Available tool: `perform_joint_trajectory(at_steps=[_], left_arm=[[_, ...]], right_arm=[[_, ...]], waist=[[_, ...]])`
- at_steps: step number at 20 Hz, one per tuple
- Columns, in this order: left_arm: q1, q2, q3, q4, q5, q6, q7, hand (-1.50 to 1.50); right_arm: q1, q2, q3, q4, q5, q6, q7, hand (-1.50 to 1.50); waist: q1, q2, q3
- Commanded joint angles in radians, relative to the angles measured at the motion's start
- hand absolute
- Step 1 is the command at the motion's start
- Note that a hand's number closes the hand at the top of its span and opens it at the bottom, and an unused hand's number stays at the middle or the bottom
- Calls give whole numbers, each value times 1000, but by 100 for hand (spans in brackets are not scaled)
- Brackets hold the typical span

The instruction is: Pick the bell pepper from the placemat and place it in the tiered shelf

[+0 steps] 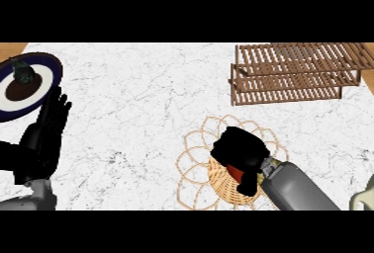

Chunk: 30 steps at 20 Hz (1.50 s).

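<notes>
Right robot hand is curled over the bell pepper on the wicker placemat, only a red sliver showing (left robot hand rests open), and I judge the pepper light, smooth, hollow, best held around its body; no writing is visible.

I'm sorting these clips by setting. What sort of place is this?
Probably a kitchen counter: a white marbled worktop carries a wooden tiered shelf, a woven placemat and a dark-rimmed plate. The right hand curls over something red on the placemat.
</notes>
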Motion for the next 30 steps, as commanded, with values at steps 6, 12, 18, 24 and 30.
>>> perform_joint_trajectory(at_steps=[6,12,18,24,30], left_arm=[[44,-7,8,-23,-10,19,3,0],[75,-9,4,-1,3,-23,-57,0],[14,-28,-18,-7,-34,21,-5,0],[20,-31,-17,-21,-22,0,-11,0],[-25,-21,16,44,-20,-22,-30,0]], right_arm=[[239,98,-419,-45,-160,-20,435,150],[280,195,-465,-470,-256,138,630,150],[249,271,-527,-764,-439,103,868,150],[76,240,-687,-948,-469,221,1093,150],[-124,121,-865,-880,-614,314,1209,150]], waist=[[-46,-2,5],[-18,-1,3],[-18,0,4],[3,6,5],[7,8,5]])
